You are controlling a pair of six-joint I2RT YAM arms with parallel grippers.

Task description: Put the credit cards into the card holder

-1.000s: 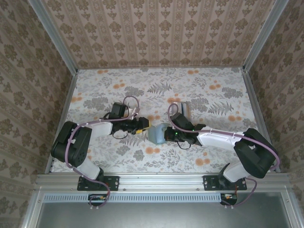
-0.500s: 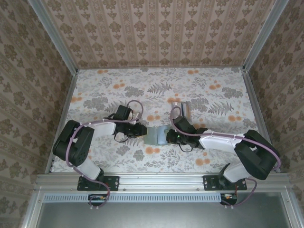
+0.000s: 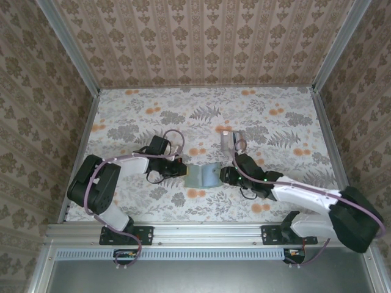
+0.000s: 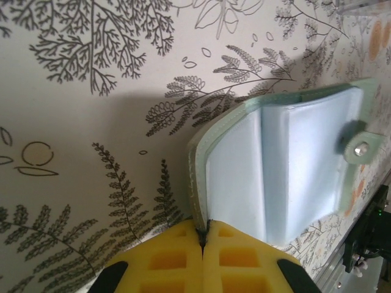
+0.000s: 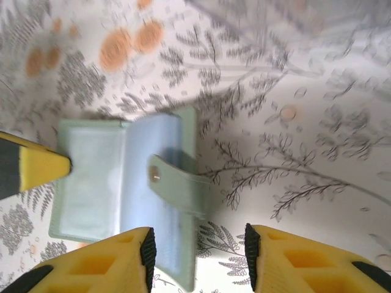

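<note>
Left gripper [image 4: 202, 232]: shut on the card holder [image 4: 287, 165], pads pinching the stitched rim at its left edge. The holder is mid-desk, btwn the two grippers. It's opened out w/ the pale blue inside up, and in the top view it lies about flat on the desk [image 3: 153, 116]. The snap strap [image 5: 178, 186] lies across the right flap, stud showing.

Right gripper [image 5: 198, 249]: jaws apart, clamping nothing. The holder's right-flap corner sits just btwn/ahead of its fingers. Credit cards [image 3: 227, 138]: small pile farther back on the desk, just beyond the right gripper and apart from the holder. No card seen in a slot.

Step in hand, prob.: left side pins the holder open while the right is free to fetch a card. To do it well:
- Left pinch needs to be firm and low so the flap can't spring shut or skid on the patterned surface.
- Right should back off w/o snagging the strap, which could drag the holder.
- Take one card only, by a short edge. They're thin and lie flat, so sliding one off the pile is likely easier than a straight pick.
- Bring it in shallow, edge-first, lined up w/ the slot mouth. Slot openings aren't clear in these views, so I can't tell which side they face.
</note>
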